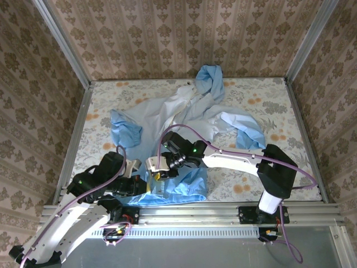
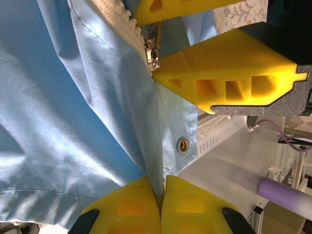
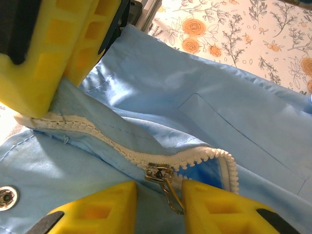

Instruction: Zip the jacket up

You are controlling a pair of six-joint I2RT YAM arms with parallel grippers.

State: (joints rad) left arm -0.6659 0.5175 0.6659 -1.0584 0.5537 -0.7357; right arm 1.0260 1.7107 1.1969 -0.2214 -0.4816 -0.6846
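Note:
The light-blue jacket (image 1: 184,111) lies crumpled across the floral table (image 1: 273,100), its lower front near the arms. My left gripper (image 2: 162,192) is shut on the jacket's bottom hem beside a brass snap (image 2: 183,145); in the right wrist view its yellow fingers (image 3: 53,48) pinch the end of the white zipper strip (image 3: 112,144). My right gripper (image 3: 160,192) stands open around the metal slider (image 3: 158,173), whose pull tab (image 3: 174,197) hangs between the fingers. The teeth are joined left of the slider and split apart to its right. Only the left gripper is at the hem (image 1: 150,170).
An aluminium rail (image 1: 223,212) runs along the table's near edge, just beyond the held hem. Patterned walls (image 1: 167,33) enclose the table on three sides. A purple cable (image 1: 178,131) loops over the right arm. Sleeves with blue cuffs (image 1: 125,131) spread left and right.

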